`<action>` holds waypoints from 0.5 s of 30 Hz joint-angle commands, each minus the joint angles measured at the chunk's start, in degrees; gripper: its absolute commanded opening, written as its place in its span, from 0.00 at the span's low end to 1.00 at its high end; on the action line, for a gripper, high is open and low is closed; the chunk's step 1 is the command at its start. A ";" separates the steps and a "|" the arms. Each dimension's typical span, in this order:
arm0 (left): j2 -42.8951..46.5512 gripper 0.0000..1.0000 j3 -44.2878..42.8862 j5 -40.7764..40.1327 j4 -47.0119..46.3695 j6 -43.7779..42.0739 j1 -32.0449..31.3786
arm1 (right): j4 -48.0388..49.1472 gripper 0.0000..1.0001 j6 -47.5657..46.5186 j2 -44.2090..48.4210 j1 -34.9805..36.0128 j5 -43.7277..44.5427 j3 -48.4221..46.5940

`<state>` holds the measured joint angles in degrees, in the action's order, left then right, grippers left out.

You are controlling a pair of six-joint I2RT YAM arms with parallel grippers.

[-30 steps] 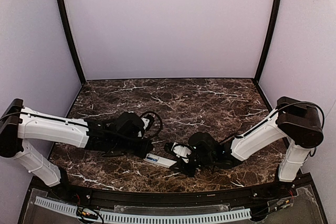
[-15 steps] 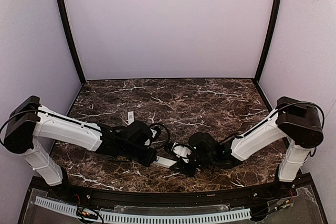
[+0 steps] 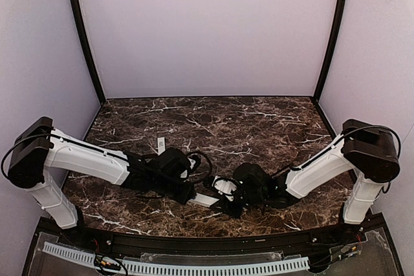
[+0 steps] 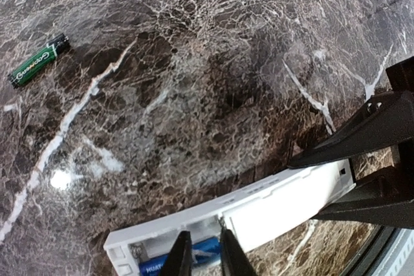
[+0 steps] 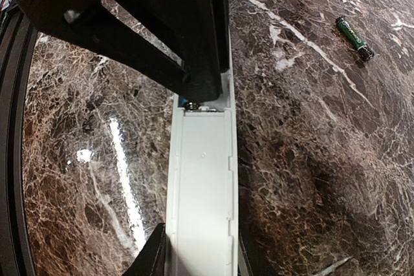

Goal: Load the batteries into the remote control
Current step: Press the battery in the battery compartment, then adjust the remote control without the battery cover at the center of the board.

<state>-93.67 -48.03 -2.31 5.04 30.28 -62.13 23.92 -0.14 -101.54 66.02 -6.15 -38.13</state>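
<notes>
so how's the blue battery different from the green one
The blue battery lies in the open compartment of the remote control; the green battery lies loose on the table. The blue one is partly hidden by the left pincer; the green one shows whole. Both are small cylinders lying flat.

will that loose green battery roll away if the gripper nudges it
Probably: the green battery is a smooth cylinder lying on its side on the glossy marble table. Being thin, it may also slip from a pinch.
</notes>
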 commanded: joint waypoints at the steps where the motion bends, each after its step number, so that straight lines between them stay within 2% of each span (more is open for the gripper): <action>1: 4.80 0.22 -2.81 -1.59 5.99 -2.49 1.18 | -9.46 0.23 0.41 0.44 0.10 3.35 2.59; 5: 7.80 0.34 -5.53 -1.66 7.26 -5.31 4.47 | -9.68 0.44 0.70 2.26 0.11 5.08 3.33; 8: 7.72 0.37 -7.20 -1.04 7.97 -7.40 7.16 | -10.26 0.62 1.33 2.70 0.10 5.96 3.50; 9: 7.36 0.37 -7.62 -1.19 8.32 -8.46 7.53 | -10.49 0.77 1.55 2.86 0.07 5.97 3.53; 10: 6.57 0.37 -8.31 -1.20 8.83 -8.95 8.09 | -10.76 0.83 1.99 3.03 0.07 5.90 3.57; 15: 3.77 0.36 -10.60 -2.26 9.29 -11.16 10.36 | -12.06 0.88 3.11 4.41 -0.34 9.09 3.87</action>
<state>-87.79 -56.66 -3.46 10.85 22.39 -53.12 18.90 0.80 -97.56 66.00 -0.25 -36.18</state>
